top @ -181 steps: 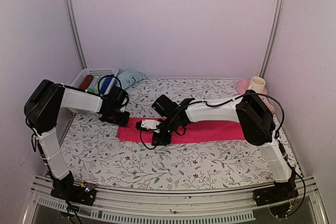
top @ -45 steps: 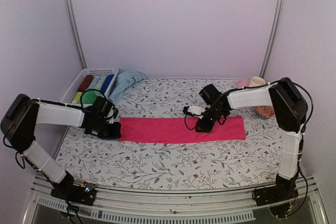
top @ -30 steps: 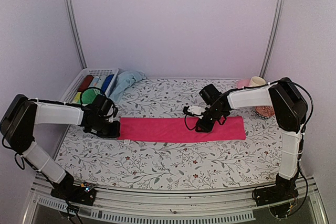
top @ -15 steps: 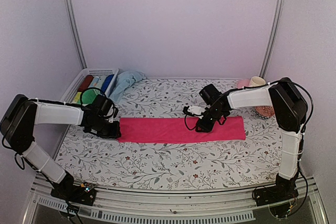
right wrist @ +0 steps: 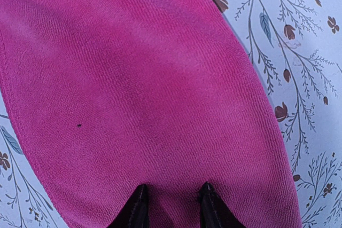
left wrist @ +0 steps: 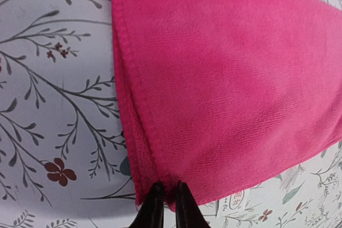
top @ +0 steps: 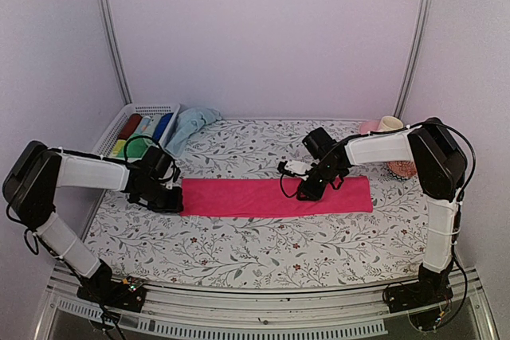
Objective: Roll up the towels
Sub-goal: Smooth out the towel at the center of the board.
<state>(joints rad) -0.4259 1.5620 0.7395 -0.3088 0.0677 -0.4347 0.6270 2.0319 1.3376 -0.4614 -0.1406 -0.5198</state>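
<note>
From above, shows the pink towel (top: 255, 197) spread flat as a long strip across the middle of the floral table (top: 263, 248). Puts the left gripper (top: 171, 201) low at the strip's left end and the right gripper (top: 307, 193) on the strip right of its middle. Finds the pale blue towel (top: 190, 125) crumpled at the back left, just beside a white basket (top: 147, 107) holding coloured rolls. Through the left wrist, shows the pink towel (left wrist: 230, 78) doubled along its left edge, with the left gripper (left wrist: 170, 209) drawn almost closed and a sliver of the hem pinched between the two dark tips at the near corner. Through the right wrist, shows the pink towel (right wrist: 133, 78) lying smooth, with the right gripper (right wrist: 173, 206) partly open, both fingertips (right wrist: 138, 206) set down on the cloth, flat pink between them and nothing gripped.
</note>
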